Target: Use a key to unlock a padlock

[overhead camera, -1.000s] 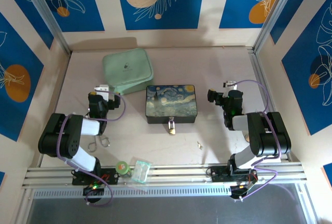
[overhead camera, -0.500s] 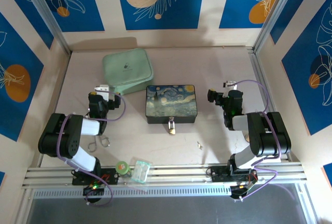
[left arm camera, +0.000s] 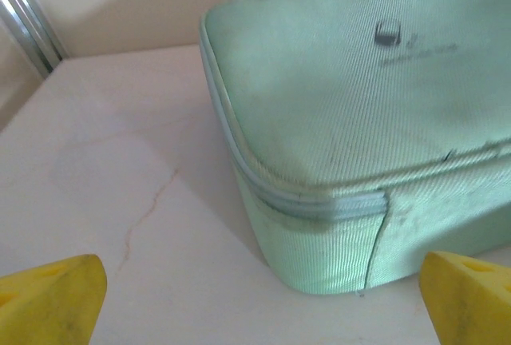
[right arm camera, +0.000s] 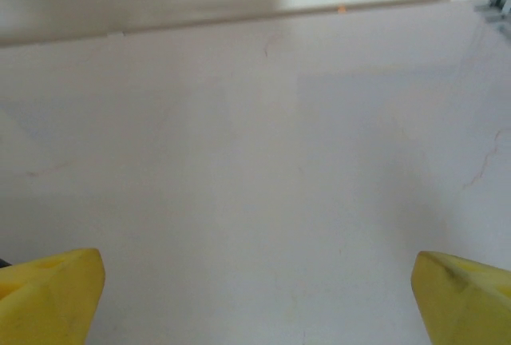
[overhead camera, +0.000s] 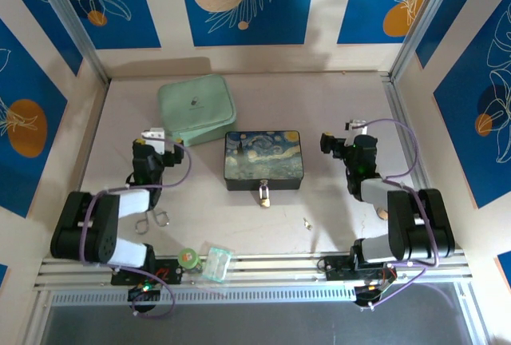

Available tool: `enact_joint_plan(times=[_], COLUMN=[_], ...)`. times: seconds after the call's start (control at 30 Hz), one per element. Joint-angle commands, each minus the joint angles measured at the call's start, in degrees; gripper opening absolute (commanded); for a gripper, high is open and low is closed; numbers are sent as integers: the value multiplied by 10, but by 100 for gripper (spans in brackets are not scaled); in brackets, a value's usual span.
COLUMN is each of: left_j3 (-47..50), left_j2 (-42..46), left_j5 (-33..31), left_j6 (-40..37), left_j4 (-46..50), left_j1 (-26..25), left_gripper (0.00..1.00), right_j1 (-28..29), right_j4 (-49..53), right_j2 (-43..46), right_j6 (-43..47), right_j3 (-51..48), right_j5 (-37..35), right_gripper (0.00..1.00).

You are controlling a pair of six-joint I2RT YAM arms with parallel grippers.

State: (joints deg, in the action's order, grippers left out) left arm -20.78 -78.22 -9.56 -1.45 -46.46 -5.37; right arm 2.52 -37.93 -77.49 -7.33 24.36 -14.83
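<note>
The pale table [overhead camera: 239, 93] carries a mint-green zip case [overhead camera: 196, 109] at the far left and, nearer the middle, a dark starry-night box [overhead camera: 263, 158]. My left gripper [left arm camera: 259, 297] faces the near corner of that case, jaws spread wide with nothing between them. My right gripper [right arm camera: 255, 295], right of the box, gapes just as wide over bare tabletop, empty. The padlock [overhead camera: 263, 196] sits against the middle of the box's near side. The key [overhead camera: 306, 222] lies nearer and to its right, apart.
</note>
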Motion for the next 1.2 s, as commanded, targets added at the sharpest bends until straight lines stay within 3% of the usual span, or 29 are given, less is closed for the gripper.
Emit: enact_joint_plan(times=[0.0,0.07,0.23,0.4,0.5,0.6,0.73,0.9,1.07,1.17], left_j3=[-16,-28,-70,-38,-50,-60,-98,-100,-132,-143], left_j2=[58,90,163,201,218,211,207,221,229,241], left_j5=[-2,14,27,96,98,166,183,168,109,73], left_j6=[11,38,228,343,420,458,478,479,484,490], left_j4=[58,85,231,187,258,285,438,471,515,530], left_j1=[6,6,6,9,8,6,-4,-84,-202,-266], left_gripper=[100,100,100,100,100,100,100,100,100,100], right_j1=[7,7,-1,-4,-12,-12,-10,17,55,101], right_j4=[51,102,277,412,432,505,637,740,774,794], right_j2=[53,92,187,236,242,239,227,229,228,218], right_j6=[2,-27,-84,-168,-188,-202,-219,-222,-231,-244], right_j3=[15,27,81,134,139,162,204,215,185,176], right_j5=[-11,-10,69,85,150,172,168,181,222,199], right_gripper=[99,99,99,99,99,99,99,99,86,83])
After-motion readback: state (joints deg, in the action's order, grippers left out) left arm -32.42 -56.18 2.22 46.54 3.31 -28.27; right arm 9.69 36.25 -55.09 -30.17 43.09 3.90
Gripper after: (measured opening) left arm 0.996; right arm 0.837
